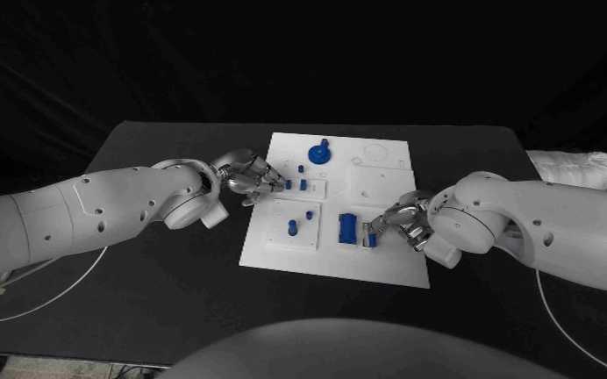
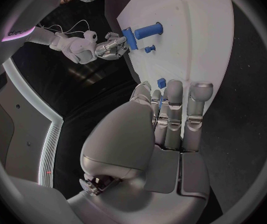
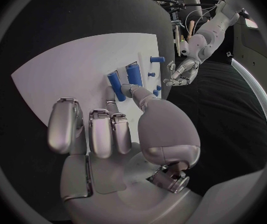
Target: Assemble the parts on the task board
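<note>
The white task board (image 1: 332,252) lies in the middle of the black table. My left hand (image 1: 249,177) is at its left edge, fingers curled together (image 2: 174,109), close to a small blue peg (image 2: 160,101) beside another small blue piece (image 2: 161,83). My right hand (image 1: 398,219) is at the board's right side with its fingers curled in. Its thumb tip touches the end of a blue cylinder (image 3: 114,85) that lies beside a second cylinder (image 3: 133,74). A round blue part with a knob (image 1: 320,153) sits at the board's far side.
More small blue pegs (image 1: 292,226) stand near the board's middle left. Bare black table (image 1: 152,282) surrounds the board. A white cable (image 1: 57,296) runs along the near left. A crumpled white cloth (image 1: 569,167) lies at the table's right edge.
</note>
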